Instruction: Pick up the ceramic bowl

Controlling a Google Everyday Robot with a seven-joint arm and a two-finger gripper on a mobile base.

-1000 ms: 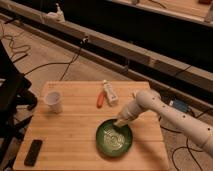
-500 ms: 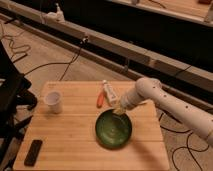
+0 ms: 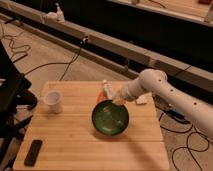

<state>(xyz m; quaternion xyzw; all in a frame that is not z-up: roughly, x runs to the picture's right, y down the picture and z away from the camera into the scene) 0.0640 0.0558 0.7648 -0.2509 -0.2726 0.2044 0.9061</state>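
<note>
Cables are trailing across the bare floor behind a wooden counter (image 3: 75, 145), and a long rail is running along the background. Going left to right on the counter: a dark remote (image 3: 33, 152) is lying near the front-left corner, a small white cup (image 3: 53, 101) is standing at the back left, and an orange-and-white item (image 3: 103, 92) is lying at the back edge.

Right of centre, the ceramic bowl (image 3: 110, 118) is now held tilted in the air, its far rim raised toward the pincer (image 3: 118, 101), and half a second ago it was already tilted and being lifted; a shadow is showing beneath it. That suggests the lift is well under way, and the grasp seems to be holding. The pincer is gripping the bowl's far rim, clenched on it as far as the tilt indicates.

From the right, the white arm (image 3: 165, 92) is reaching in, elbow high, forearm sloping down-left to the rim. It has drawn upward and back since a second ago.
</note>
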